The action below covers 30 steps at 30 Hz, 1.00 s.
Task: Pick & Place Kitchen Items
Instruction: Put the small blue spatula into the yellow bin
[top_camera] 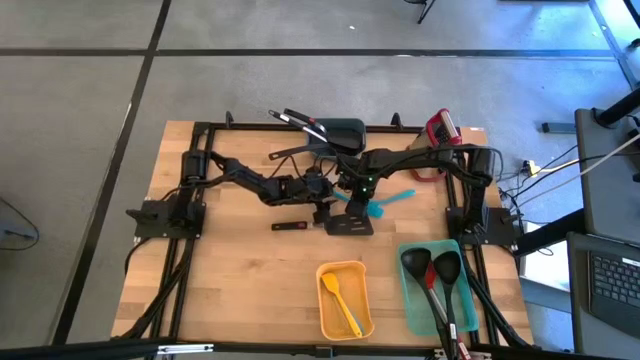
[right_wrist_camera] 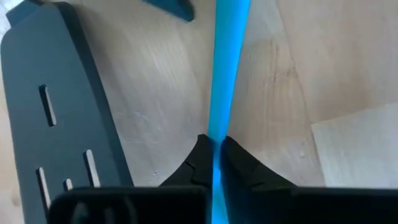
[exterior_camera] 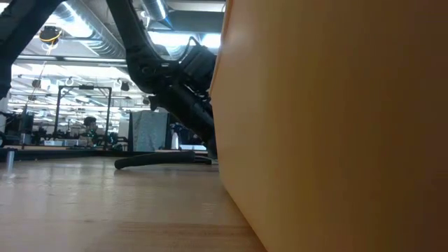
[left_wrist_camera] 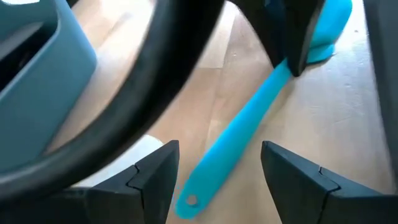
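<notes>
A teal spatula (top_camera: 388, 204) lies at the table's middle, right of a black slotted turner (top_camera: 350, 222). My right gripper (top_camera: 360, 192) comes down on the spatula from above and is shut on its handle. My left gripper (left_wrist_camera: 217, 180) reaches in from the table's left and is open. Its two fingers stand on either side of the handle's free end (left_wrist_camera: 189, 200) without touching it. The teal blade (left_wrist_camera: 329, 25) shows beyond the right fingers. My right gripper pinches the spatula's handle (right_wrist_camera: 217, 134) between its two fingertips, close to the blade end (left_wrist_camera: 283, 71). The fingers point down and lie across the handle. Whether the spatula is off the wood, I cannot tell.
At the near edge stand a yellow bin (top_camera: 327, 318) with a yellow spatula and a teal bin (top_camera: 408, 300) with black ladles. Black utensils (top_camera: 320, 130) and a red one (top_camera: 440, 128) lie at the far edge. The yellow bin's wall (exterior_camera: 336, 126) fills the low view's right.
</notes>
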{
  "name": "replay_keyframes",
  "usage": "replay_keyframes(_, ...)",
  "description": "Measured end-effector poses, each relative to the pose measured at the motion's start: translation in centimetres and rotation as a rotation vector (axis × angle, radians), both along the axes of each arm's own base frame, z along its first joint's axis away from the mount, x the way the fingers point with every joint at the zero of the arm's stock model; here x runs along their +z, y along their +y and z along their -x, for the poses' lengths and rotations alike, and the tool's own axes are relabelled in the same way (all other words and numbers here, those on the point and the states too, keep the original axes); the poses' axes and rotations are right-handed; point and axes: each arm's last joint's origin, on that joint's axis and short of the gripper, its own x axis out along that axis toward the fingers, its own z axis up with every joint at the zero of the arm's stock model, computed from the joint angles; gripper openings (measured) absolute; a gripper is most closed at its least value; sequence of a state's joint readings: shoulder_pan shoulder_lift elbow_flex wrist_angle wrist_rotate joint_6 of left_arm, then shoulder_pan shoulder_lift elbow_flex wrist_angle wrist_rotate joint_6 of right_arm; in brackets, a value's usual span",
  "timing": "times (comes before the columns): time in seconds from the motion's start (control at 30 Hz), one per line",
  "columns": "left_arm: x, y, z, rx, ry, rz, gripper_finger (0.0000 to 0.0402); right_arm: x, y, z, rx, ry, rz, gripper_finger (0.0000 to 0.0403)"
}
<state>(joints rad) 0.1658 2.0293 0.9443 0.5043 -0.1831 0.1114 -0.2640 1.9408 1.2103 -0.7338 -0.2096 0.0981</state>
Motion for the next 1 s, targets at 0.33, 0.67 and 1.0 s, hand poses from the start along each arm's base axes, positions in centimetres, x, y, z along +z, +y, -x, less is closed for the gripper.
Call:
replay_keyframes(0.33,0.1,1.1,0.1,-0.063,-0.026,0.096,0.0223,0.1,1.1,-0.3,0.015,0.016,0.042,0.0005)
replay_keyframes(0.67,-0.2,2.2,0.4,-0.091,-0.031,0.216,0.0221,0.1,1.8,-0.5,0.031,0.023,0.088,0.0005)
replay_keyframes(1.0,-1.8,2.7,-1.0,-0.117,0.086,0.322,0.0195,0.1,2.2,-0.5,0.033,0.026,0.114,0.0005)
